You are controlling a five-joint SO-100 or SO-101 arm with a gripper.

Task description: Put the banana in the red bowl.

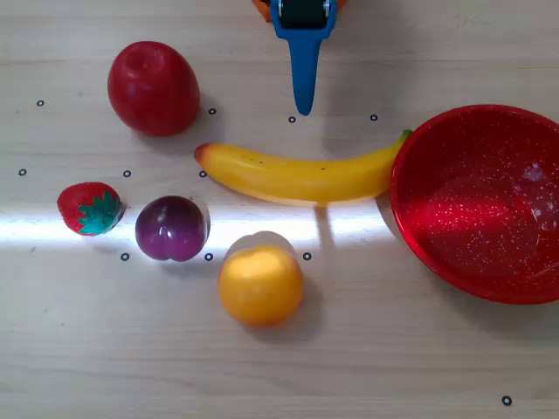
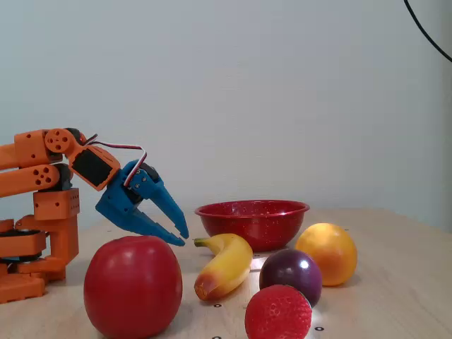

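Observation:
The yellow banana (image 1: 297, 175) lies flat on the wooden table, its orange-red tip to the left in the overhead view and its green stem end touching the red bowl's rim. The red bowl (image 1: 409, 214) stands at the right edge, empty, with a glittery inside. In the fixed view the banana (image 2: 226, 267) lies in front of the bowl (image 2: 251, 227). My blue gripper (image 1: 304, 109) hangs above the table just behind the banana's middle, empty, with its jaws together at the tips. In the fixed view the gripper (image 2: 183, 239) points down towards the banana's stem end.
A red apple (image 1: 153, 87) sits at the back left, a strawberry (image 1: 89, 208) and a purple plum (image 1: 171, 228) at the left, and a round orange fruit (image 1: 260, 285) in front of the banana. The orange arm base (image 2: 35, 233) stands at the left in the fixed view.

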